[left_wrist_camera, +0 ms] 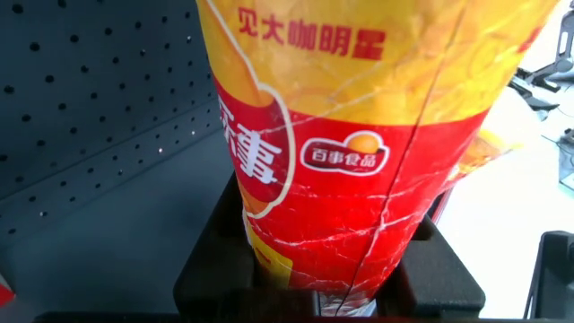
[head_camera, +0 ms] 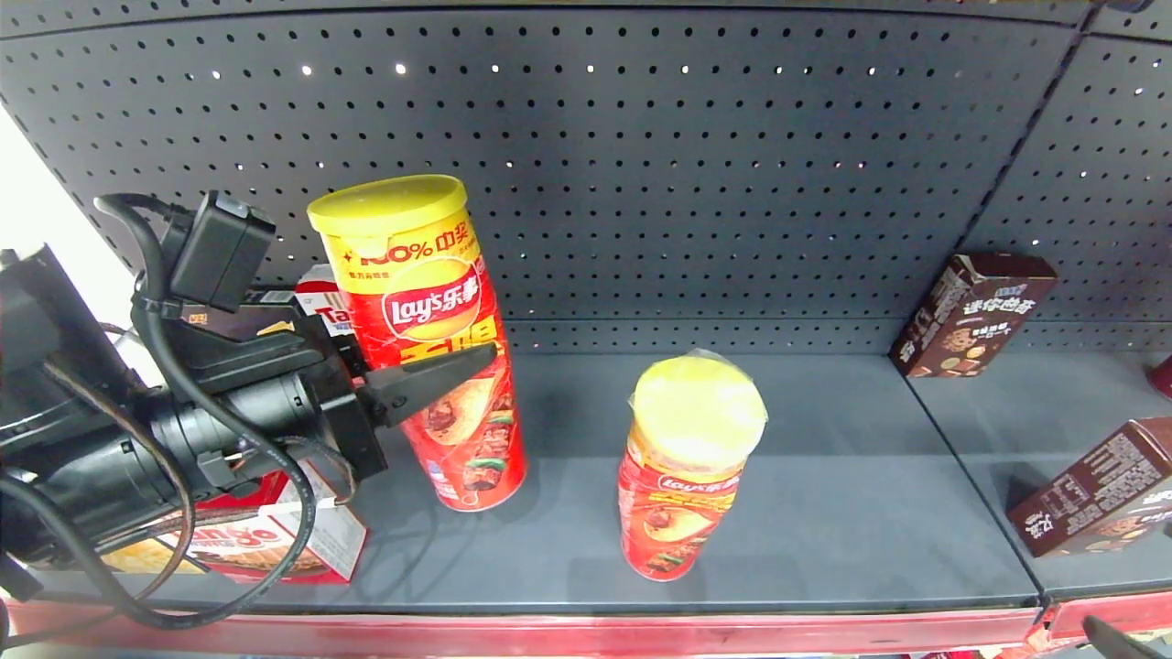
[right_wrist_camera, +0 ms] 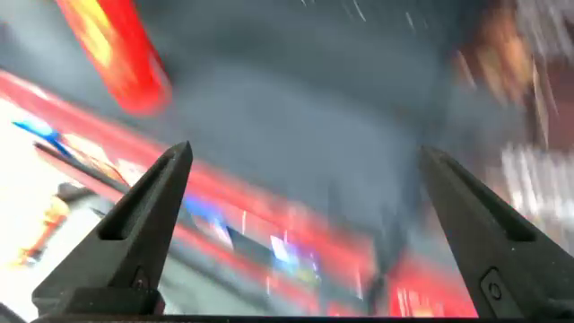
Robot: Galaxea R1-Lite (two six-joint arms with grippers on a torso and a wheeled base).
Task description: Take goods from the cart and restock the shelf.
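- On the left end of the shelf, my left gripper is clamping the tall chip can around its lower middle. One finger is showing across the front and the other is sitting behind the can.
- From the left wrist view, the tall chip can is filling the left gripper, jaws closed on both sides of it.
- The can's long axis is running upright, yellow lid up. Its base is looking level with the shelf deck, but I'm not able to tell whether it is resting there yet.
- Key relation: the gripper is coming in from the left, so I'm judging that any retreat should go straight back left. The red-and-white boxes are lying just beside the arm.
- The second chip can is standing upright to the right, apart from the held one.
- My right gripper is hanging with jaws spread and holding nothing, near the shelf's red front edge. The left arm is clearly the nearer one.
- The held can is showing a red body with a yellow band and a glossy wrap with a seam. It is looking rigid.
- Two brown boxes are sitting far right.
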